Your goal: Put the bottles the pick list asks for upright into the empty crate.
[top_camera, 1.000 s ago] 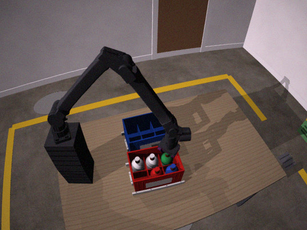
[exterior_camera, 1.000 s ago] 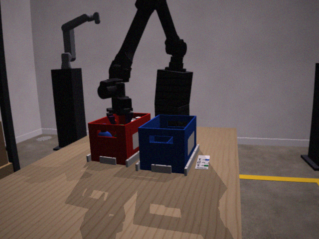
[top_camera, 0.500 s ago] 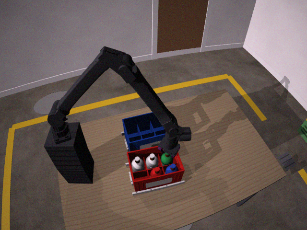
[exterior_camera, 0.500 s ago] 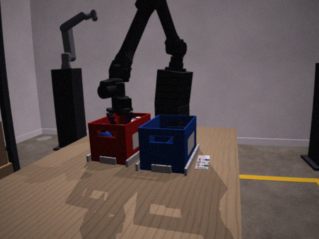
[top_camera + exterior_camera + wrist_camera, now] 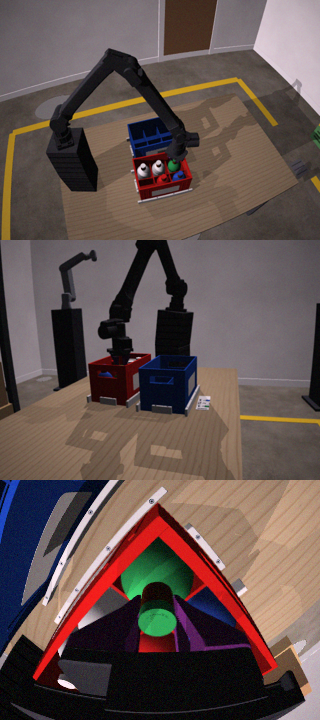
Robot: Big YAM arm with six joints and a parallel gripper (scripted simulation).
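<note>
The tool (image 5: 159, 622) is closed on the cap of the green bottle (image 5: 158, 576), which stands upright directly beneath it in a corner compartment of the red crate (image 5: 165, 190), beside the blue crate (image 5: 140, 139).

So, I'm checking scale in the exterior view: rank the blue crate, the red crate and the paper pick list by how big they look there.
1. Blue plastic crate, though it sits nearer the camera.
2. Red plastic crate, so the two may really match.
3. White paper pick list, clearly smallest.

Purple fingers pinch green bottle (image 5: 158, 615) neck.
</note>
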